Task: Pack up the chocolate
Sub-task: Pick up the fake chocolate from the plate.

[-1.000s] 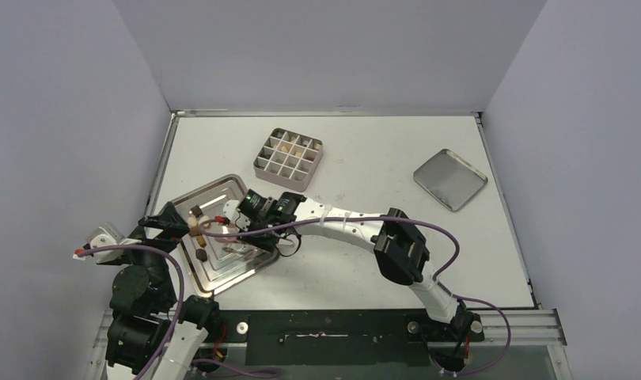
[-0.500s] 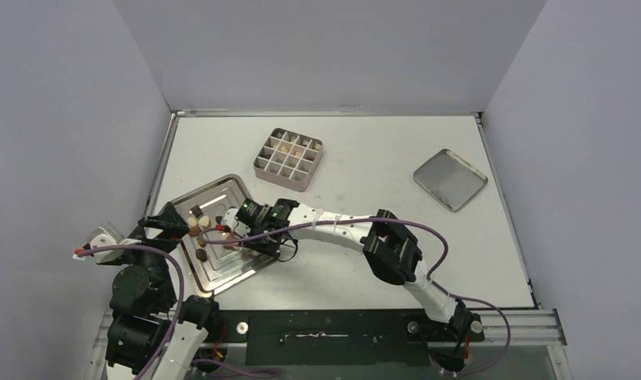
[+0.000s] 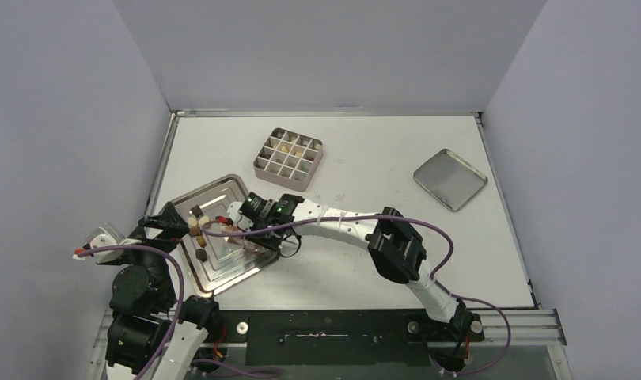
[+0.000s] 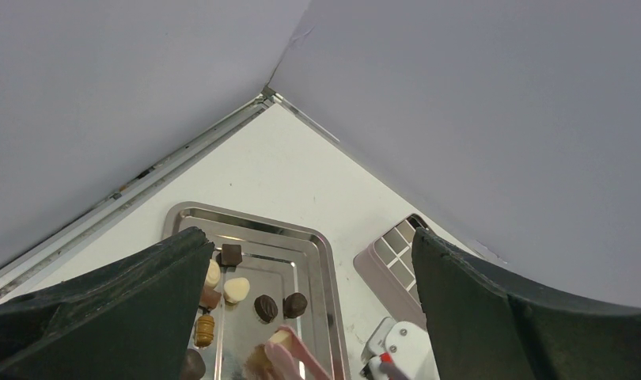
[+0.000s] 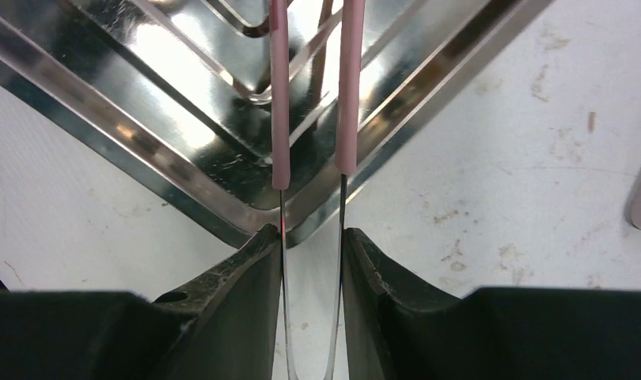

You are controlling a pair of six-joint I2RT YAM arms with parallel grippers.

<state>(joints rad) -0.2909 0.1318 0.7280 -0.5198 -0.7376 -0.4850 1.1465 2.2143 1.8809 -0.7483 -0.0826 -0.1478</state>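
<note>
A white table [image 3: 365,261] is seen from above, with two robot arms reaching in from its near edge. The chocolate pieces [image 4: 237,289], dark brown, tan and cream, lie loose on a stepped silver tray [image 4: 246,215] at the near left, most of them along its left side.

The right gripper [image 5: 312,237] hangs over a corner of the tray. Its two black fingers press on the thin metal blades of a pair of tweezers [image 5: 347,95], whose pink-sleeved prongs stand a narrow gap apart. In the left wrist view the pink tips sit among the pieces, just beside a cream one; whether they pinch it cannot be told.

The left gripper [image 4: 309,237] hovers at the tray's left edge, jaws spread wide and holding nothing, the pieces just ahead of it.

Beyond the tray stands a square gridded tin [image 3: 288,158] with a few pale pieces in its far cells. A square metal lid [image 3: 450,179] lies well apart at the far right.
</note>
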